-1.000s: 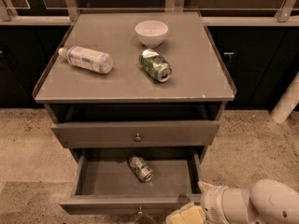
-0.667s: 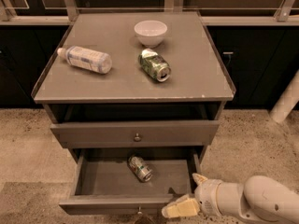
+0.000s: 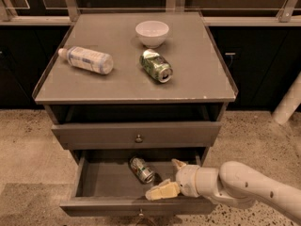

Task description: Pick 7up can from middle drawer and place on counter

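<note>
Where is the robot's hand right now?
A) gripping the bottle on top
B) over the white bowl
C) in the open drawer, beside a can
C: the hand sits low in the open middle drawer, beside the 7up can, open and holding nothing.

One cam, up high in front, looks down from fairly near at worktop & middle drawer, w/ pincer btm right, over that drawer.

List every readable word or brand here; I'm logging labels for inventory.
Nothing reads clearly.
7up can in the middle drawer: label marks too blurred.
Print on the dented green can on the counter: too blurred.
Label on the bottle: too blurred.
Open gripper beside the 7up can: no markings seen.
</note>
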Motion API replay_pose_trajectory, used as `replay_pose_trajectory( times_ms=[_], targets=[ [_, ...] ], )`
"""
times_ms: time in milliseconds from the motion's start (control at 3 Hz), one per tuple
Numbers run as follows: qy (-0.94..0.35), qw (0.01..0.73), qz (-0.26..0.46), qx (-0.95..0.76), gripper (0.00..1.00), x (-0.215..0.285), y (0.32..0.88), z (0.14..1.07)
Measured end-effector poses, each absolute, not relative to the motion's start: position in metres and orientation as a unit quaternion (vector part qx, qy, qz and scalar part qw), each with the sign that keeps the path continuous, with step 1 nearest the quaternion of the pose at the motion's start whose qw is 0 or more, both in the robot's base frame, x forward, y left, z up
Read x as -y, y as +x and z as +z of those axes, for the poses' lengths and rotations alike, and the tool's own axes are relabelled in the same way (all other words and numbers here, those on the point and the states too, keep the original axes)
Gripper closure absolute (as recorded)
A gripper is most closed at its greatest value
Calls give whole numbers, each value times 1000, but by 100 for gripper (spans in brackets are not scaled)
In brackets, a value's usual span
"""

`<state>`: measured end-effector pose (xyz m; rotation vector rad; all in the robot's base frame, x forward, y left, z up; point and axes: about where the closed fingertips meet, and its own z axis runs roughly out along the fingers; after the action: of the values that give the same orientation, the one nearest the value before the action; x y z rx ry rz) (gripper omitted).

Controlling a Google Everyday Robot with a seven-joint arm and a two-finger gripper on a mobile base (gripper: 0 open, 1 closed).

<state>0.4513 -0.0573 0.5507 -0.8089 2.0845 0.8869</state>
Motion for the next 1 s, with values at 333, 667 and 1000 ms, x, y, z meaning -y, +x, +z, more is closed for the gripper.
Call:
replay_pose_trajectory(
  times_ms=[333, 667, 1000],
  targets=[
    [-315, 358, 349, -806, 0, 52, 454, 548],
    [-318, 366, 334, -808, 0, 45, 457, 540],
    [-331, 389, 326, -796, 0, 19, 477, 532]
  ],
)
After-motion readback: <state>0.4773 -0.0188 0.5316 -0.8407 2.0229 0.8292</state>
